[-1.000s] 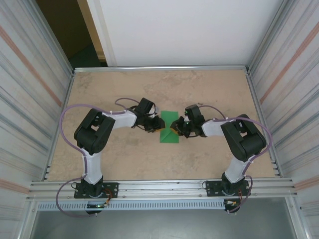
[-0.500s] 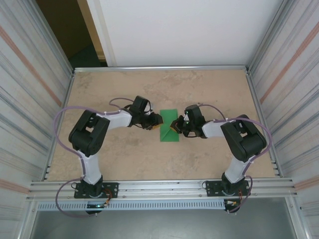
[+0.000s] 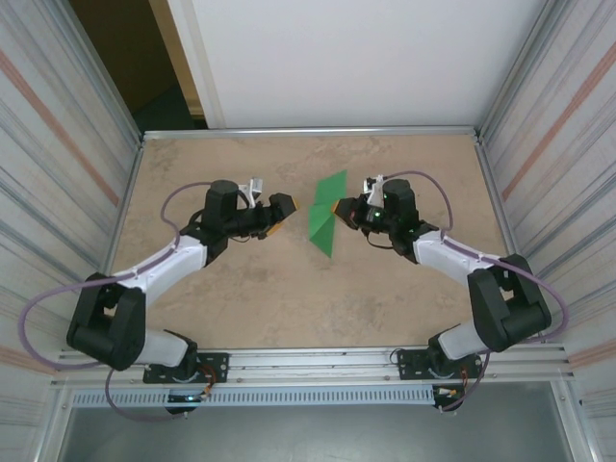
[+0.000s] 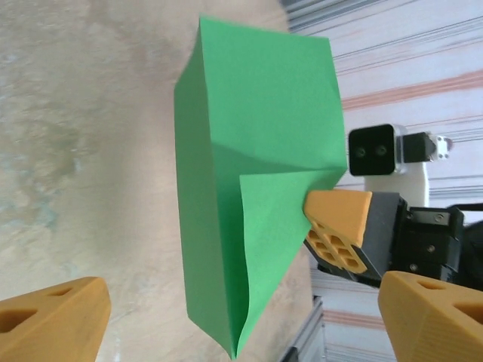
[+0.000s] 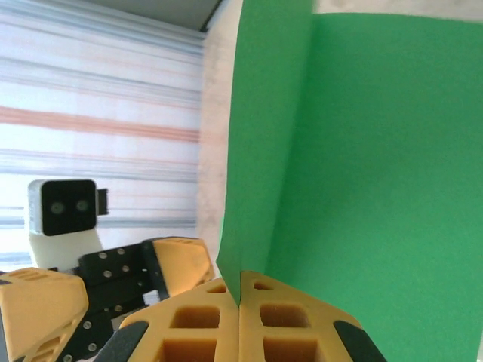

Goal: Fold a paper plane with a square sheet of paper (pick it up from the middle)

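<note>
**Top external view.** The thin bright green sheet of paper (image 3: 325, 223), already creased into a narrower folded shape, hangs clear of the mottled beige tabletop (image 3: 241, 298) near its middle, between the two arms. The right gripper (image 3: 340, 209) holds the sheet at its right edge. The left gripper (image 3: 287, 214) points at the sheet from the other side, close by but apart from it.

**Left wrist view.** The green sheet (image 4: 249, 151) stands on edge, showing one diagonal crease and a folded flap that ends in a point at the bottom. An orange finger of the right gripper (image 4: 321, 215) is pressed onto the flap's right corner. The left gripper's own orange fingers (image 4: 53, 320) sit wide apart at the frame's lower corners, with nothing between them.

**Right wrist view.** The right gripper (image 5: 240, 290) has its two orange fingers closed together, and the sheet's edge (image 5: 362, 151) is clamped in the seam between them. The paper rises from there in two layers. Beyond it, the left gripper's fingers (image 5: 177, 260) are spread open.

**Step in hand (judgement).** This looks like an early fold: the square is part-creased and far from a dart. The right arm carries the sheet alone while the left is free to take a grip. The next move probably calls for the left fingers to close on a free edge or corner without crushing the thin paper. The right pinch would need to stay firm, so the layers do not slide apart before the next crease is pressed.
</note>
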Tool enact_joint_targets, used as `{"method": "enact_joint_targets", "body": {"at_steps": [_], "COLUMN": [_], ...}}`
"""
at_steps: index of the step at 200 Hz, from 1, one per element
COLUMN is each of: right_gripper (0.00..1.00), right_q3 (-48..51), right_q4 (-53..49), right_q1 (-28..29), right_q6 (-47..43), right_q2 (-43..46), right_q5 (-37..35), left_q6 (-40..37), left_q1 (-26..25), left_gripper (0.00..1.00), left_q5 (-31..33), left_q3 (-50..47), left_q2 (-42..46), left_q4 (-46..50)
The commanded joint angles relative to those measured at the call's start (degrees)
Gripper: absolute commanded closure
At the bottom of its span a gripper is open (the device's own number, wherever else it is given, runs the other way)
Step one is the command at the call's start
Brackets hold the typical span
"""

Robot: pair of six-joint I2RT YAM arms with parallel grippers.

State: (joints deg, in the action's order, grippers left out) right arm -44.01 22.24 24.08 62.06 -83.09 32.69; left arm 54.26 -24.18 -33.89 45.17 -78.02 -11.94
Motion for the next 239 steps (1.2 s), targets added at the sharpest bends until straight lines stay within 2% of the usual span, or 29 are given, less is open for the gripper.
{"method": "enact_joint_targets", "body": {"at_steps": [1,30,51,77,107,126,181,239], "right_gripper": [1.00,0.99,0.99,0.98,0.98,0.98,0.97,0.94], "right_q3": [-2.58,-4.63,-5.38,-4.94,-4.33,-4.25,-4.77,-4.84], "right_q4": [3.11,5.68,5.82,6.15,3.95,1.73,-2.18,-3.16], "right_q1": [0.13,0.99,1.43,1.48,1.33,0.74,-0.12,-0.41], "right_q6": [2.04,4.47,6.42,6.73,6.41,5.65,2.86,2.40], "right_q2": [2.23,2.49,3.33,5.22,8.45,10.24,11.25,10.02], "right_q5": [4.39,6.78,7.91,7.94,6.83,6.34,6.77,7.40], "left_q6": [2.47,3.21,4.11,4.94,7.58,7.10,3.99,4.59], "left_q1": [-0.79,-3.12,-6.16,-8.98,-9.11,-9.04,-8.93,-8.12], "left_gripper": [0.04,0.02,0.04,0.09,0.17,0.21,0.43,0.63], "left_q5": [-2.45,-2.73,-1.10,-2.44,-2.85,-2.86,-2.72,-3.88], "left_q3": [-2.64,-2.50,1.07,4.67,3.20,2.82,2.06,2.70], "left_q2": [4.13,5.61,2.96,-0.56,-0.76,0.14,2.53,1.76], "left_q4": [-6.57,-7.39,-8.35,-11.20,-17.09,-17.11,-15.89,-15.94]}}
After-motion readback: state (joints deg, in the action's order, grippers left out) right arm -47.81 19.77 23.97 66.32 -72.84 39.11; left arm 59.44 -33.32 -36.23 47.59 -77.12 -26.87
